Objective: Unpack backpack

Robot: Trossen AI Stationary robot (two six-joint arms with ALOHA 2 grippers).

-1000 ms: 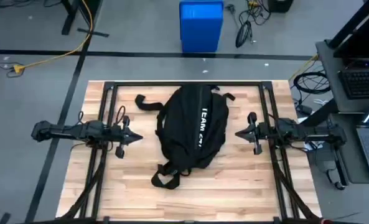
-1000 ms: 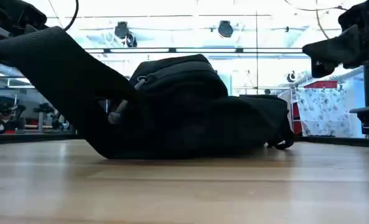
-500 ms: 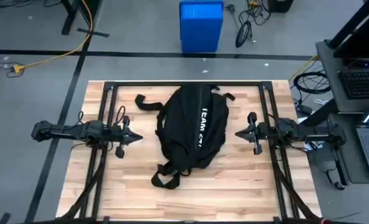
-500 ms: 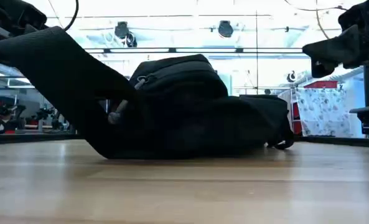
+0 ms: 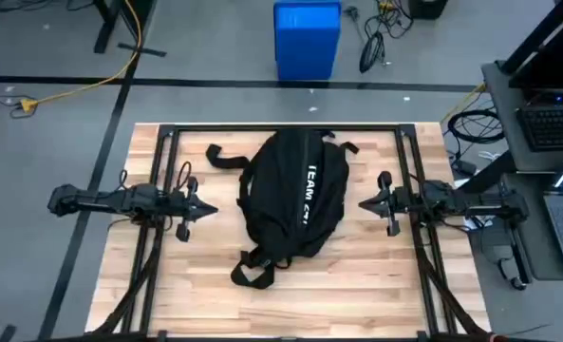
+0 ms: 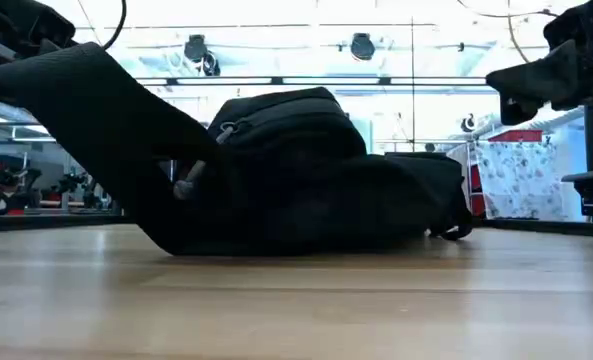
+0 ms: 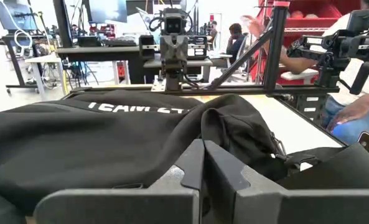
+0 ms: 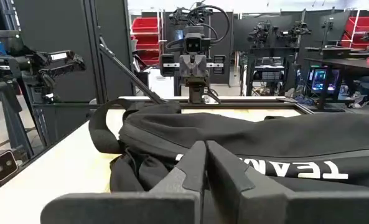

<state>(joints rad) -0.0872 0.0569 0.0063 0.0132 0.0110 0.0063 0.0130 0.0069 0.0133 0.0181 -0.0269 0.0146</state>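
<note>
Centrally, backpack [image 5: 290, 204] lay with bare table [image 5: 376, 275] around; my left gripper [image 5: 208, 210] and right gripper [image 5: 365, 203] flanked it (fingers closed, empty).

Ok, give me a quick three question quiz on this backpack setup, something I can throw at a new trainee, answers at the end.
1. True or false: the left gripper is holding the backpack.
2. Multiple choice: where does the backpack lie on the table? A) between the two grippers B) at the left edge C) hanging off the near edge.
3. Fill in: in both wrist views, each gripper's fingers are ____.

Key:
1. False. It hovers to the backpack's left, apart from it, as the right gripper does on the other side.
2. A.
3. Shut, with nothing between them.
</note>
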